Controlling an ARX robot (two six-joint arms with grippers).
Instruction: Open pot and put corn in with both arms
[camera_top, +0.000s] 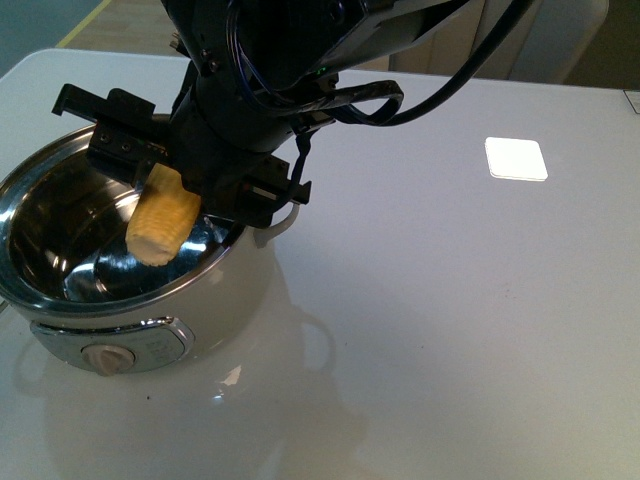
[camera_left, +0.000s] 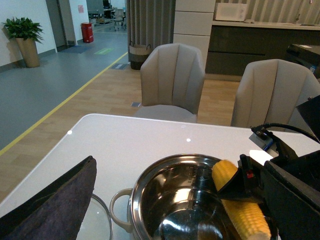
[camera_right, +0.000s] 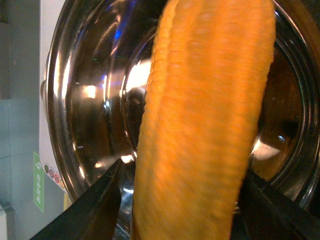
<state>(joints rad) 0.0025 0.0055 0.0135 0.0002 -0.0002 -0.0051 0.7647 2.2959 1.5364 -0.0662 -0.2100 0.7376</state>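
Note:
The cream-white pot (camera_top: 235, 295) stands open at the table's near left, its steel inside bare. My right gripper (camera_top: 185, 190) hangs over the pot's mouth, shut on the yellow corn (camera_top: 160, 222), which points down into the pot with its tip below the rim. The right wrist view is filled by the corn (camera_right: 200, 125), held between dark fingers (camera_right: 95, 210) above the shiny pot (camera_right: 90, 100) bottom. In the left wrist view the corn (camera_left: 242, 212) tilts inside the pot (camera_left: 145, 185). High above the table, back from the pot, my left gripper (camera_left: 90, 200) is open and empty.
The pot's beige dial (camera_top: 105, 357) faces me and a loop handle (camera_top: 285, 222) sticks out on the right. A white square (camera_top: 516, 158) lies on the white table (camera_top: 450, 330). Two grey chairs (camera_left: 172, 75) stand beyond the table's far edge.

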